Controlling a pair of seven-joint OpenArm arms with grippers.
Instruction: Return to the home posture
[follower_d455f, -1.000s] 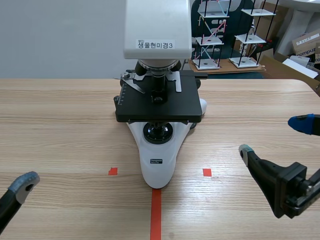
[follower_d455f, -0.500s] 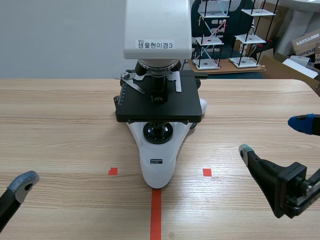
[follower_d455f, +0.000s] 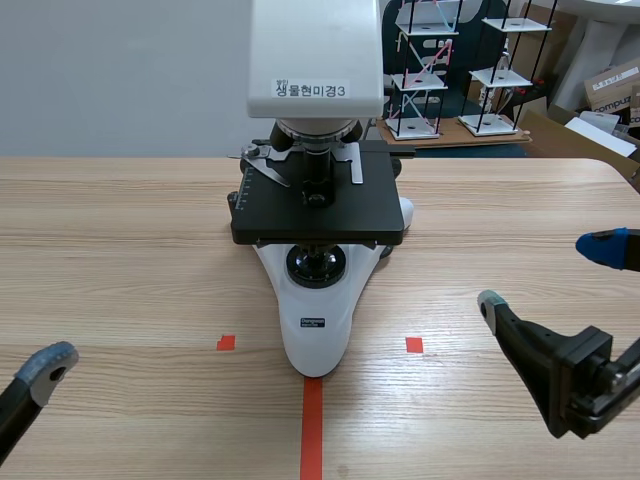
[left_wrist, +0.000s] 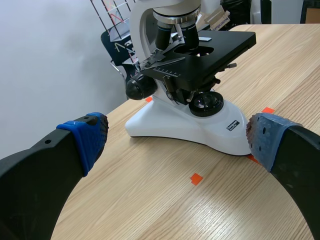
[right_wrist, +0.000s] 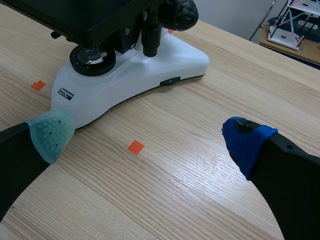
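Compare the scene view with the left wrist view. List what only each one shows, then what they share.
Only the scene view: the printed label on the head of the microscope, and the right gripper, open, low above the table.
Only the left wrist view: the left gripper with both pads showing, open, and the black focus knob in full on the microscope's side.
Both: the microscope standing on the wooden table, its black stage, and small orange-red tape marks near its base.
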